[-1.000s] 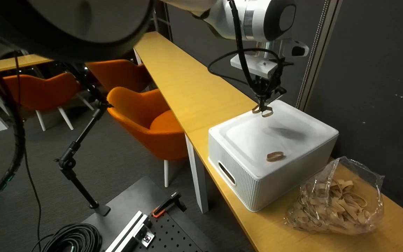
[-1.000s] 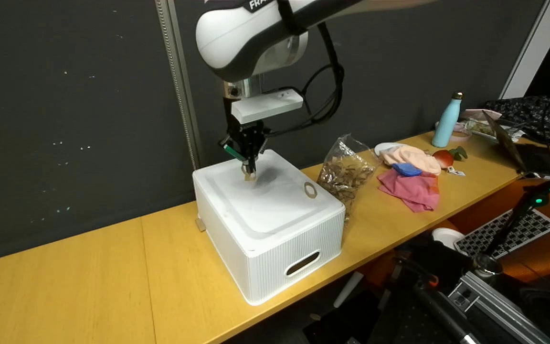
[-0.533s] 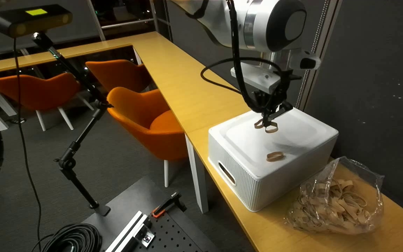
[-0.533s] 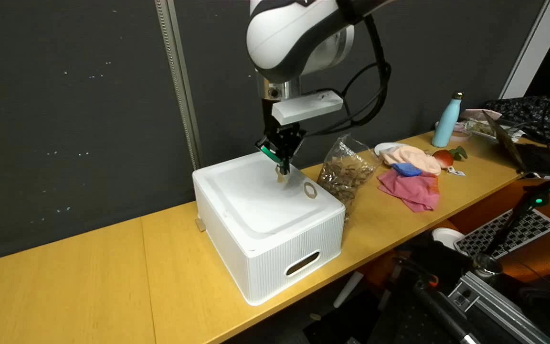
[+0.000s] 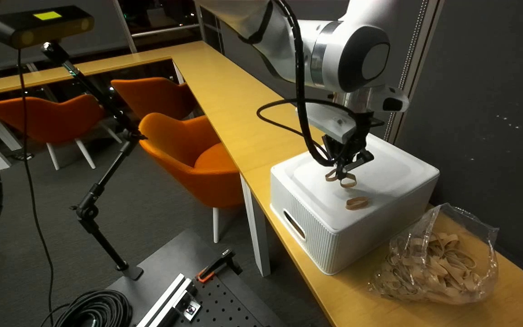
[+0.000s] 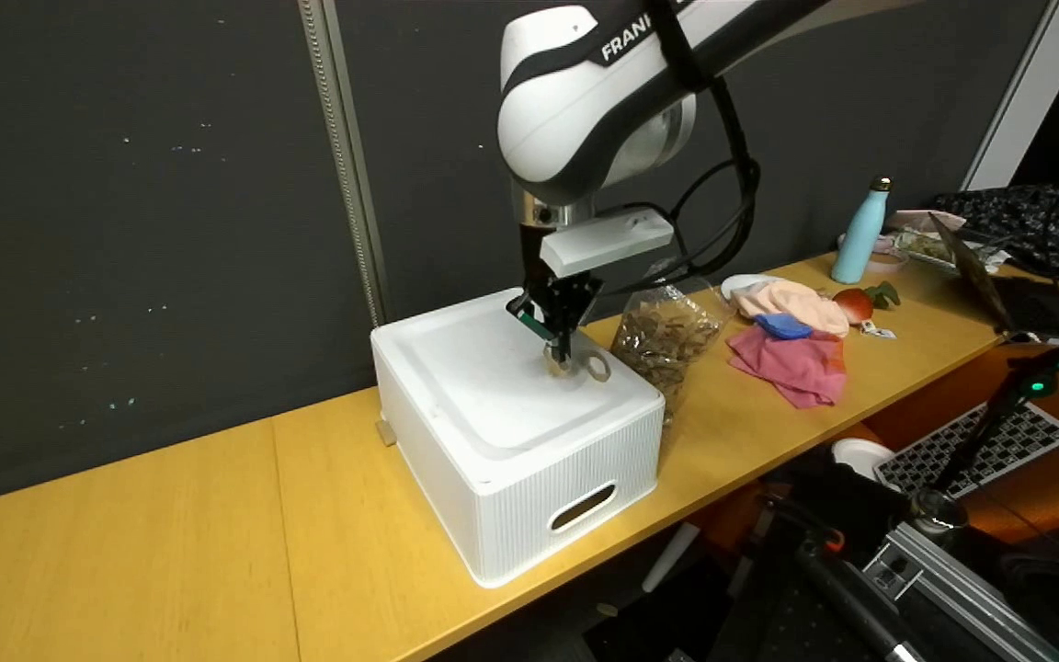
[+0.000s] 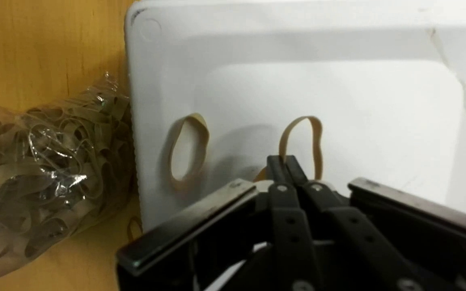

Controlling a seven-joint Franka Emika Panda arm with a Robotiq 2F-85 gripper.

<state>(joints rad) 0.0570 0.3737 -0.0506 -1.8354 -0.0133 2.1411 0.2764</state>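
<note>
My gripper (image 7: 284,165) is shut on a tan rubber band (image 7: 317,141), pinched between the black fingertips. Its loops stick out on both sides of the fingers. In both exterior views the gripper (image 5: 341,175) hangs low over the top of an upturned white box (image 6: 511,409); whether the held band (image 5: 348,184) touches the surface I cannot tell. A second, loose rubber band (image 5: 357,205) rests on the box top, a short way from the held one. In the wrist view this loose band (image 7: 206,141) lies left of the fingertips.
A clear bag (image 5: 438,268) full of rubber bands stands on the wooden table (image 6: 171,524), close against the box. Farther along are cloths (image 6: 796,363), a red round object (image 6: 853,305) and a blue bottle (image 6: 860,234). A dark wall (image 6: 171,230) rises behind.
With the band still in its grip, my gripper has travelled across the box top toward the loose band and the bag, and has come lower. The loose band has stayed put.
</note>
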